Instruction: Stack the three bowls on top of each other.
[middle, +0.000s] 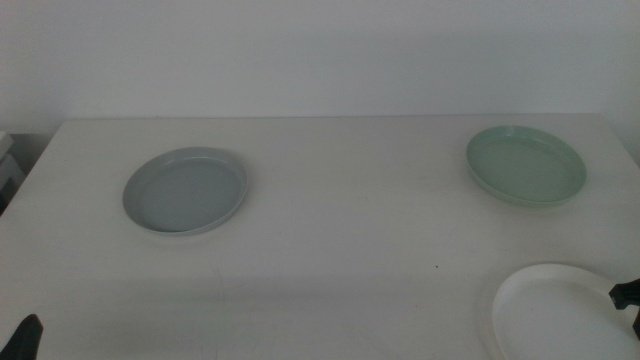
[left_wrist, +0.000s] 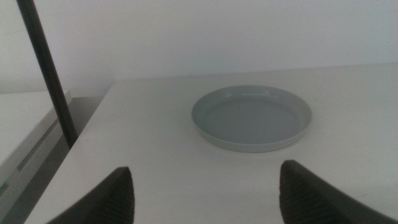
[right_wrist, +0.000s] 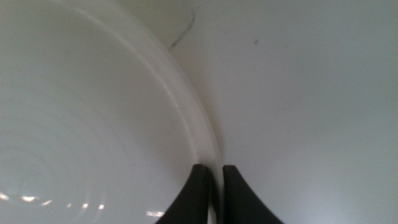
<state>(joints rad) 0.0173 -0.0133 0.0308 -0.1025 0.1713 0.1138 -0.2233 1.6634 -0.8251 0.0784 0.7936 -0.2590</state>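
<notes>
Three bowls sit apart on the white table (middle: 340, 230): the grey-blue bowl (middle: 186, 190) at nine o'clock, the mint green bowl (middle: 526, 165) at two, the white bowl (middle: 555, 312) at five. The right gripper (right_wrist: 213, 171) pinches the white bowl's rim; the left gripper (left_wrist: 205, 186), spread wide and empty, faces the grey-blue bowl.

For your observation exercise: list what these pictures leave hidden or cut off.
- White bowl: middle view's bottom edge cuts off its near part.
- Right pincer, closed on the white bowl's rim: only a tip shows in the middle view.
- Left pincer, open: mint green bowl outside its view.
</notes>
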